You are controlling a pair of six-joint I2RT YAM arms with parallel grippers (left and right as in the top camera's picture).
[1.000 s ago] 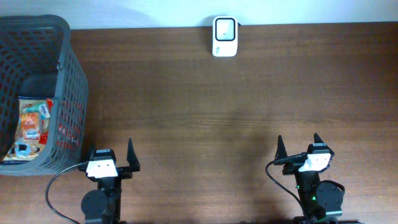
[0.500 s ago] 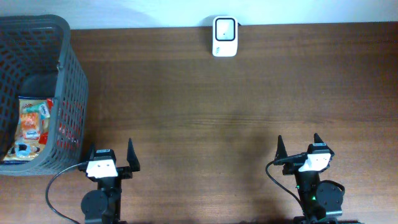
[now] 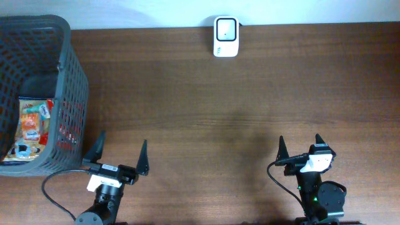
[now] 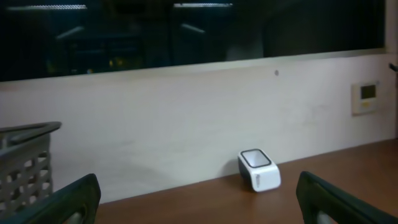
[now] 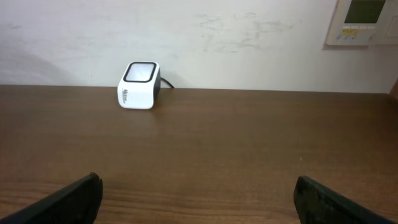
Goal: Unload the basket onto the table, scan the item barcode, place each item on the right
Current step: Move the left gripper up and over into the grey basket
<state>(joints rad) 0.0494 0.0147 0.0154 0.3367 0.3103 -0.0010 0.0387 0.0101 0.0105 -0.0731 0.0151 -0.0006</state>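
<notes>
Left hand (image 3: 123, 139) and right hand (image 3: 300, 139) stand apart, empty. Scanner (image 3: 225, 28) sits at twelve o'clock; snack packet (image 3: 31, 128) lies in basket (image 3: 74, 94) at nine.

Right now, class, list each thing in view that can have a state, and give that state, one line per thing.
left claw: open, holding nothing.
right claw: open, holding nothing.
basket: upright, holding the snack packet.
snack packet: lying flat inside the basket, not gripped.
scanner: upright, window facing up, nothing over it.
</notes>
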